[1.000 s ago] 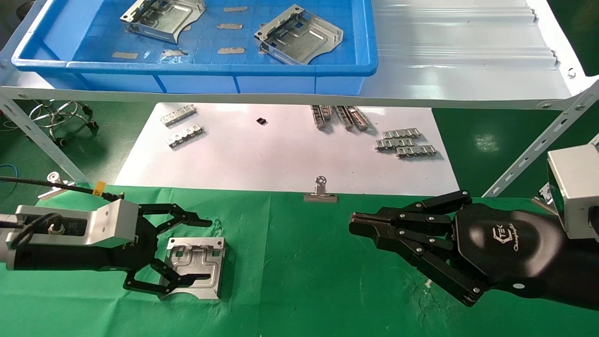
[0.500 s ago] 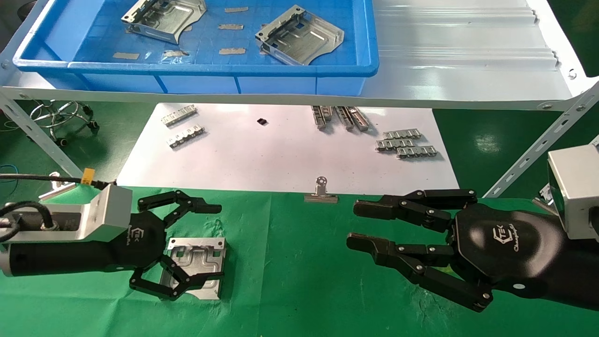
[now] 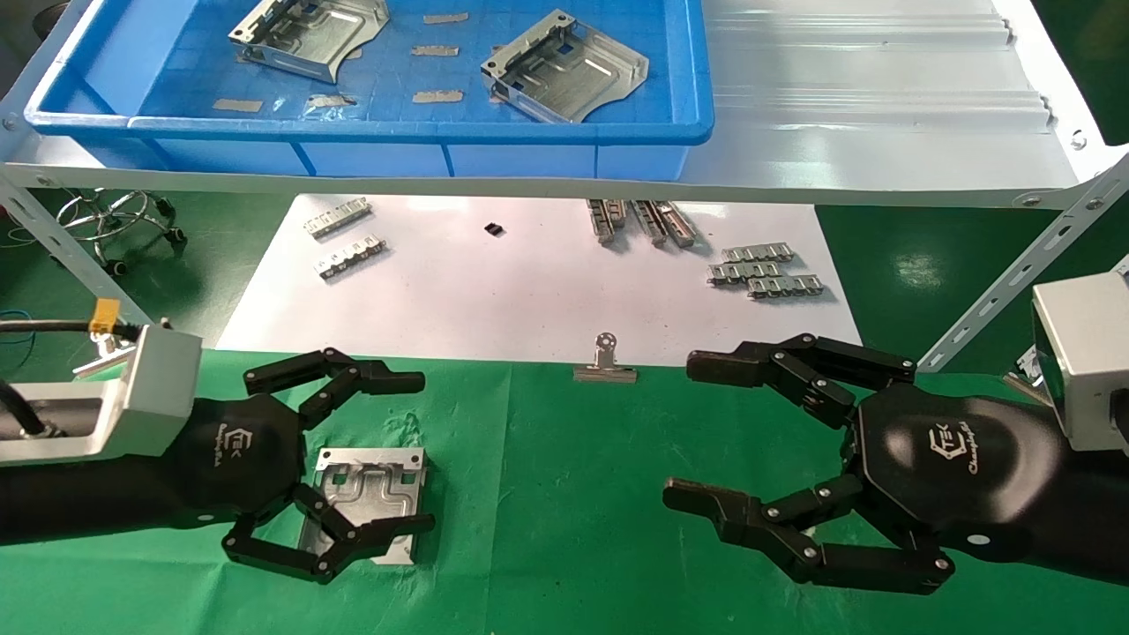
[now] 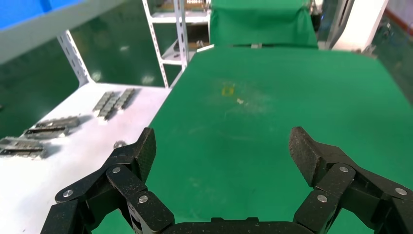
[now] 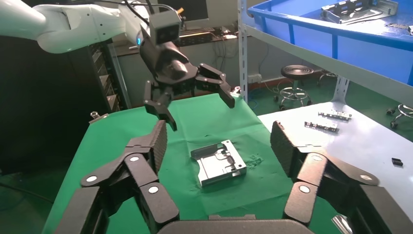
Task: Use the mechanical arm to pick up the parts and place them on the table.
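- We see a silver stamped plate point(image 3: 366, 501) lying flat on the wrinkled green cloth of the table point(image 3: 564, 494), at about 7 o'clock in the head view. It is roughly square, with embossed stepped ridges, small cutouts and a raised lip on its far edge.
- Its concave side cannot be made out here, so we cannot name a long axis; its edges run square to the table's front.
- The left gripper point(image 3: 423, 451), glossy black with jointed link fingers, is spread wide and released. In the head view its fingers bracket the plate; the right wrist view shows it raised well above the plate point(image 5: 219, 163), holding nothing.
- The right gripper point(image 3: 684, 428), at 4 o'clock, is also splayed open and empty over bare cloth.
- Two more plates point(image 3: 304, 31) point(image 3: 564, 66) lie in a blue plastic bin point(image 3: 370, 128) on the grey shelf point(image 3: 882, 132) at 12 o'clock, concave edges toward us.
- Ribbed strips point(image 3: 766, 269) sit on white paper point(image 3: 529, 282); a binder clip point(image 3: 605, 362) pins its near edge.
- The left wrist view shows cloth, paper, ribbed strips and shelving beyond its fingers point(image 4: 139, 156), not the plate.
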`<action>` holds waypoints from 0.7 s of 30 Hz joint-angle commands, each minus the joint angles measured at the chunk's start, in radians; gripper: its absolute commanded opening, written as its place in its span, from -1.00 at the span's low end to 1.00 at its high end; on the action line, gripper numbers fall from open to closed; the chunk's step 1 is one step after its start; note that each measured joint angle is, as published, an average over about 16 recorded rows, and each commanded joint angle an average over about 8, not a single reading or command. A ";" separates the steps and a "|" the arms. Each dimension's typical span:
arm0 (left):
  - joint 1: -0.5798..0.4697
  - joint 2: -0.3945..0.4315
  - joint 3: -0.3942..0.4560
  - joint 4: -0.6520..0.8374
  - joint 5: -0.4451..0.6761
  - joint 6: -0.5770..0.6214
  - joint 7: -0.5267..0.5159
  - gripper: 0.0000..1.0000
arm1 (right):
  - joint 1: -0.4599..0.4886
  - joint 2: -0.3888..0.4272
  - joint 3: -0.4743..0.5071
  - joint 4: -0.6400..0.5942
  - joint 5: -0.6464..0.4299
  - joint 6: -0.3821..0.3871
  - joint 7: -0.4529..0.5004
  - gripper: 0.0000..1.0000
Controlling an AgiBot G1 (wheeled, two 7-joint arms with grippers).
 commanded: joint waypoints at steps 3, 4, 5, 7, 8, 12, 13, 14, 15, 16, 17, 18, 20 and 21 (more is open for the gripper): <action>0.039 -0.015 -0.043 -0.057 -0.024 -0.005 -0.047 1.00 | 0.000 0.000 0.000 0.000 0.000 0.000 0.000 1.00; 0.049 -0.019 -0.054 -0.072 -0.030 -0.006 -0.059 1.00 | 0.000 0.000 0.000 0.000 0.000 0.000 0.000 1.00; 0.058 -0.023 -0.065 -0.086 -0.036 -0.007 -0.070 1.00 | 0.000 0.000 0.000 0.000 0.000 0.000 0.000 1.00; 0.077 -0.030 -0.086 -0.115 -0.048 -0.009 -0.094 1.00 | 0.000 0.000 0.000 0.000 0.000 0.000 0.000 1.00; 0.087 -0.034 -0.097 -0.129 -0.054 -0.011 -0.106 1.00 | 0.000 0.000 0.000 0.000 0.000 0.000 0.000 1.00; 0.126 -0.049 -0.141 -0.187 -0.079 -0.015 -0.152 1.00 | 0.000 0.000 0.000 0.000 0.000 0.000 0.000 1.00; 0.136 -0.053 -0.152 -0.201 -0.085 -0.017 -0.164 1.00 | 0.000 0.000 0.000 0.000 0.000 0.000 0.000 1.00; 0.146 -0.057 -0.163 -0.216 -0.091 -0.018 -0.176 1.00 | 0.000 0.000 0.000 0.000 0.000 0.000 0.000 1.00; 0.155 -0.060 -0.173 -0.230 -0.097 -0.019 -0.187 1.00 | 0.000 0.000 0.000 0.000 0.000 0.000 0.000 1.00; 0.165 -0.064 -0.184 -0.244 -0.103 -0.020 -0.199 1.00 | 0.000 0.000 0.000 0.000 0.000 0.000 0.000 1.00; 0.175 -0.068 -0.195 -0.259 -0.109 -0.021 -0.211 1.00 | 0.000 0.000 0.000 0.000 0.000 0.000 0.000 1.00; 0.184 -0.072 -0.206 -0.273 -0.115 -0.023 -0.223 1.00 | 0.000 0.000 0.000 0.000 0.000 0.000 0.000 1.00; 0.199 -0.077 -0.222 -0.294 -0.124 -0.024 -0.240 1.00 | 0.000 0.000 0.000 0.000 0.000 0.000 0.000 1.00; 0.207 -0.080 -0.231 -0.307 -0.129 -0.025 -0.249 1.00 | 0.000 0.000 0.000 0.000 0.000 0.000 0.000 1.00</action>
